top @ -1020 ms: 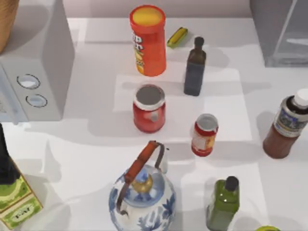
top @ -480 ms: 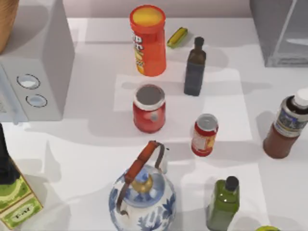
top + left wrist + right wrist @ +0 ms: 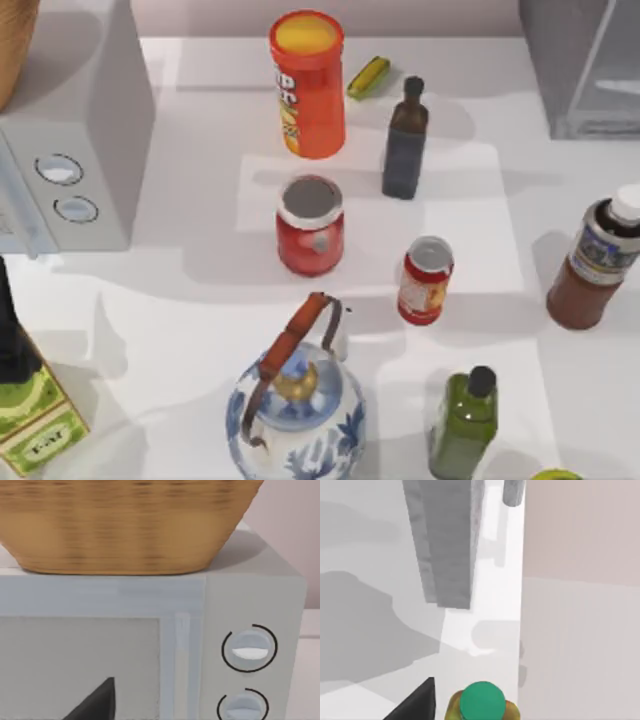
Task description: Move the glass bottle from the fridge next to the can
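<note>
The glass bottle (image 3: 596,262) stands upright on the table (image 3: 180,290) near the top view's right edge, reddish-brown with a white cap and a grey-blue label round its shoulder, taller than the can (image 3: 425,280), which stands well apart to its left. The fridge (image 3: 585,65), a grey cabinet with a pale translucent panel, sits at the back right corner beyond the bottle. A dark wedge, perhaps a fingertip, edges each wrist view, but whether either gripper is open or holds anything I cannot tell.
</note>
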### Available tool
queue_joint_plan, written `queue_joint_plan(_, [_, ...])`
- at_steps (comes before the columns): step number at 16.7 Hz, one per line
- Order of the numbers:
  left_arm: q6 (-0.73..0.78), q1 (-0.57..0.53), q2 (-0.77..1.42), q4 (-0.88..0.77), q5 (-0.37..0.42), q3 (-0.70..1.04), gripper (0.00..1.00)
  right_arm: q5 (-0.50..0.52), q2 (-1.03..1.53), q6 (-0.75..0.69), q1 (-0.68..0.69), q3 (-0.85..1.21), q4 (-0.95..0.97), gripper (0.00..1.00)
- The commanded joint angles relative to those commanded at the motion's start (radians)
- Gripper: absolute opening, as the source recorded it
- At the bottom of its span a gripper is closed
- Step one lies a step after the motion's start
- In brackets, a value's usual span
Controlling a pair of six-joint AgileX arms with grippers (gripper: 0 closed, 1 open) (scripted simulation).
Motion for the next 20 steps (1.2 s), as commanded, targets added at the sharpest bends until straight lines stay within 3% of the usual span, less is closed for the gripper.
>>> queue_joint_plan(4, [0.000, 0.000, 0.000, 0.000, 0.000, 0.000, 1.00, 0.056, -0.026, 0.275, 0.223, 0.012, 0.214, 1.00])
queue_joint_plan(13, [0.000, 0.000, 0.000, 0.000, 0.000, 0.000, 1.00, 0.172, 0.036, 1.073, 0.668, -0.020, 0.885, 1.00])
queue_joint_plan(16, [0.000, 0.000, 0.000, 0.000, 0.000, 0.000, 1.00, 0.174, 0.056, 1.227, 0.743, -0.035, 1.031, 1.00])
queue_joint_plan(20, [0.000, 0.000, 0.000, 0.000, 0.000, 0.000, 1.00, 0.171, 0.066, 1.286, 0.770, -0.043, 1.093, 1.00])
